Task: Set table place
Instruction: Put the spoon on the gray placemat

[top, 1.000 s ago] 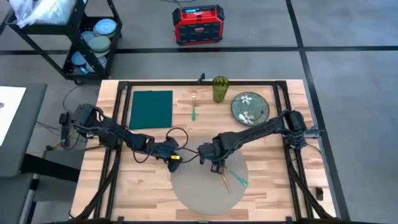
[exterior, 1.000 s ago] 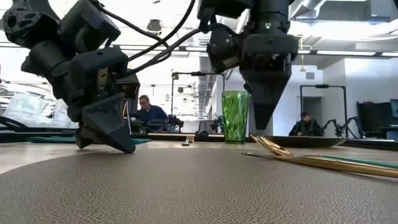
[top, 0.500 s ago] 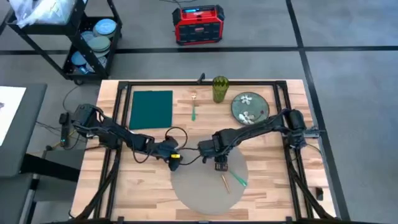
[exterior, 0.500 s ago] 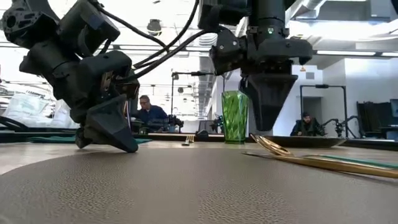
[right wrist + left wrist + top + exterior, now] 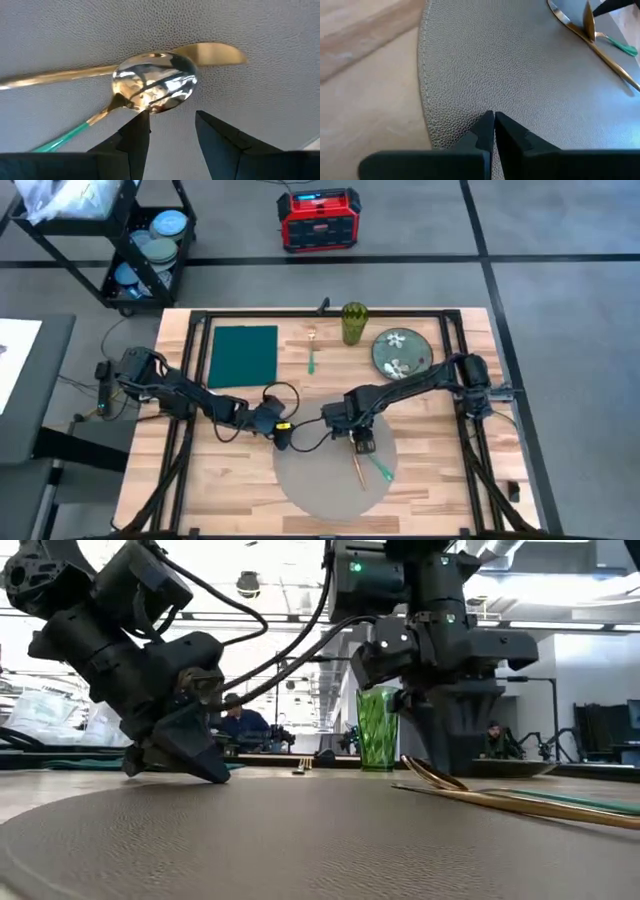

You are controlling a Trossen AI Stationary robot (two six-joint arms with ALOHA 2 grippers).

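One placemat [image 5: 325,480], one plate [image 5: 402,353], one napkin [image 5: 243,355], one glass [image 5: 354,322], one fork [image 5: 312,350] and two utensils [image 5: 366,467] are counted.

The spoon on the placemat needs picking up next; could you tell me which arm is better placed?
Right. Its open pincer hovers directly over the spoon, while the left pincer is shut and resting near the placemat's edge, away from the cutlery.

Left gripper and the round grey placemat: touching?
Touching. Left wrist view shows the left gripper, fingers shut, resting on the round grey placemat just inside its stitched edge.
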